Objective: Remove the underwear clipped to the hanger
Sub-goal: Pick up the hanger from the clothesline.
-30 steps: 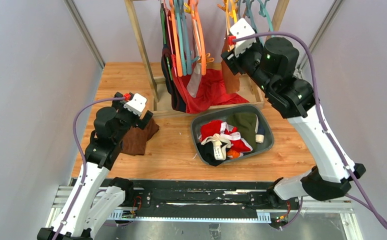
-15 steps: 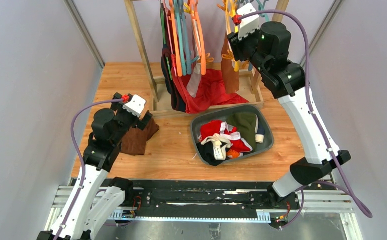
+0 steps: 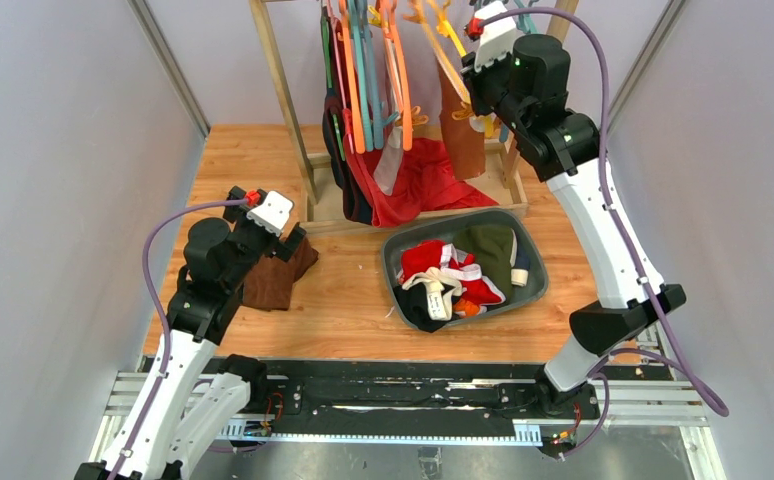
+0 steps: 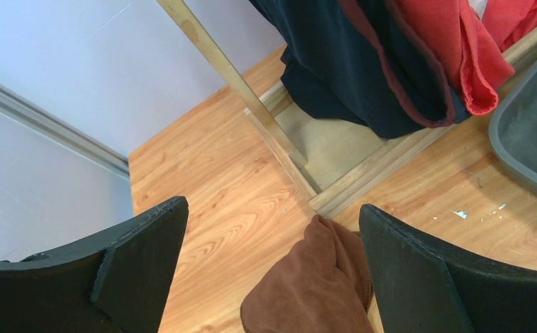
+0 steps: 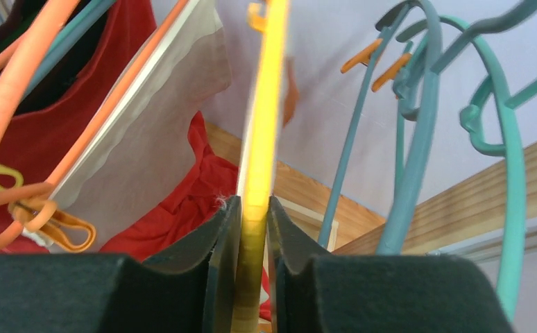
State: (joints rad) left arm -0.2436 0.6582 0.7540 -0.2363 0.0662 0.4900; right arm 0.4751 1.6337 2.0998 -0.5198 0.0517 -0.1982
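Right pincer (image 5: 253, 229) pinched yellow hanger (image 5: 266, 104) arm, high on rack (image 3: 281, 90). Brown underwear (image 3: 460, 120) hung clipped below it. Judged best: hold hanger steady, avoid twisting, then tug cloth straight down. Left pincer (image 4: 273, 208) spread wide over bench (image 4: 210, 229).

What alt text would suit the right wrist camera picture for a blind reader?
The black right gripper pinches a thin yellow plastic hanger at centre. Pale beige cloth and orange hangers hang left; teal hangers right.
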